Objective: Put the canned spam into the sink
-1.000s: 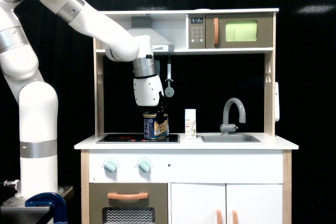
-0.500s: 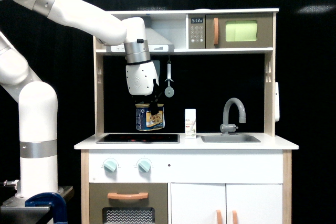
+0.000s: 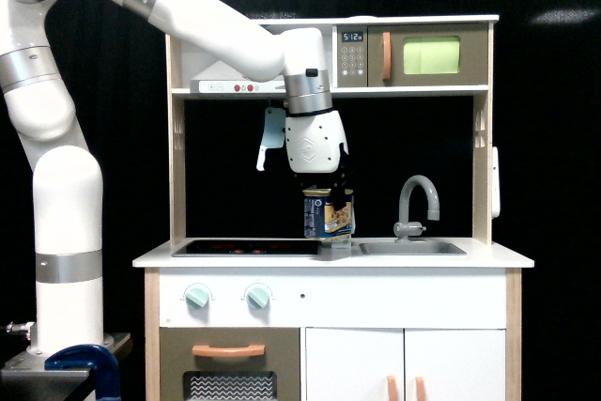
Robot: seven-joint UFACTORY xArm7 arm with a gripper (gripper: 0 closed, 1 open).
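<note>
Above the counter's middle, the gripper (image 3: 329, 196) is clamped on the top of the canned spam (image 3: 328, 216), which hangs upright, clear of the worktop; the sink (image 3: 411, 248) lies just toward the exterior view's right, lower down
</note>
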